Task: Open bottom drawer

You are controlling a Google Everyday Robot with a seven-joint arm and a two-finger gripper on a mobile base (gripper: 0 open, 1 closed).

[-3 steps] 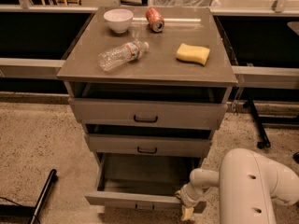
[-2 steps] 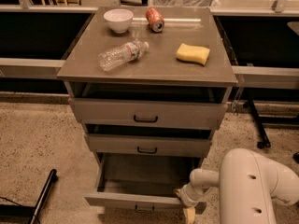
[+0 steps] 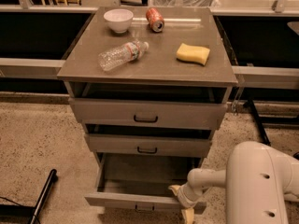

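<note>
The bottom drawer (image 3: 140,200) is the lowest of the cabinet's three grey-brown drawers. It stands pulled well out, its inside bare, with a small black handle (image 3: 144,208) on its front. My gripper (image 3: 182,203) is at the drawer's right front corner, its yellowish fingertips (image 3: 187,214) spread wide on either side of the front panel's right end. My white arm (image 3: 261,185) fills the lower right.
The middle drawer (image 3: 147,145) and top drawer (image 3: 145,114) sit slightly out above. On the cabinet top lie a white bowl (image 3: 118,20), a red can (image 3: 154,19), a clear plastic bottle (image 3: 122,54) and a yellow sponge (image 3: 193,53). A black pole (image 3: 43,194) lies on the speckled floor at left.
</note>
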